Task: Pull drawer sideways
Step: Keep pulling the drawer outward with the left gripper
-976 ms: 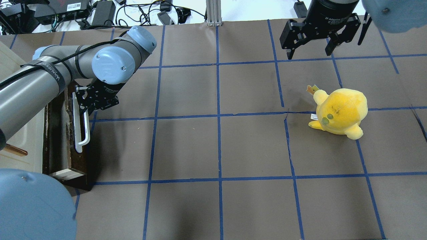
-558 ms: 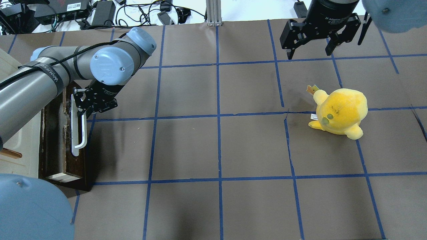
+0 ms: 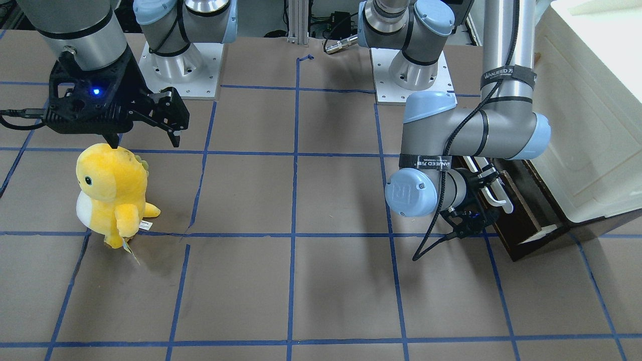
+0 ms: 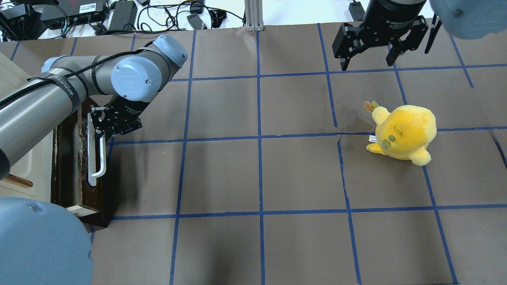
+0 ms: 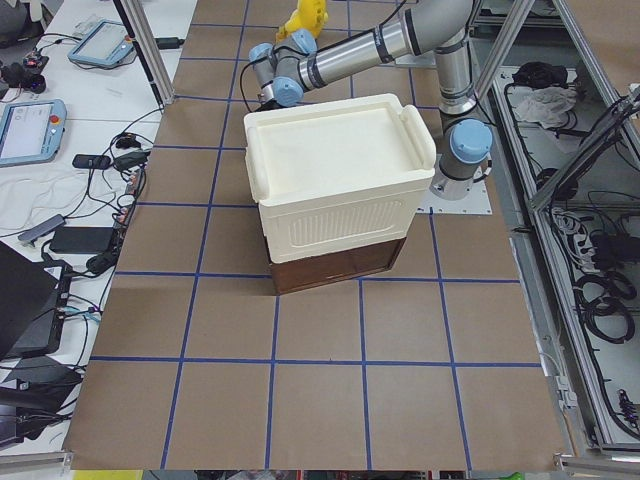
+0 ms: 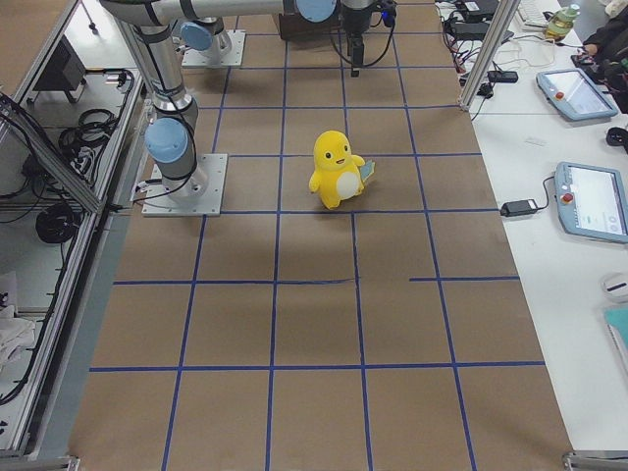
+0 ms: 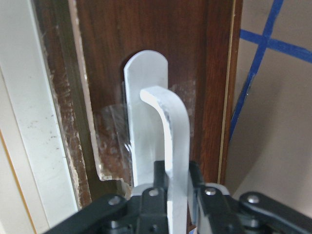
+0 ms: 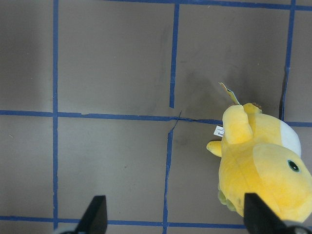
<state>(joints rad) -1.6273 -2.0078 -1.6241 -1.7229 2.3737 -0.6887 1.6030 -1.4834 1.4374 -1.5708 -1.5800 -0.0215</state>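
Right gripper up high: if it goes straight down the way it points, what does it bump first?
Probably the bare brown table. In its wrist view the open right gripper frames only table and blue tape. The yellow plush sits close by one finger, so it might brush that; depth is unclear.

Your light is bright and even from above, with soft shadows on the table [image 4: 301,170]. The near blue joint cap [image 4: 39,245] is out of focus overhead, and faint glare smears the drawer [image 7: 195,58] in the left wrist view.
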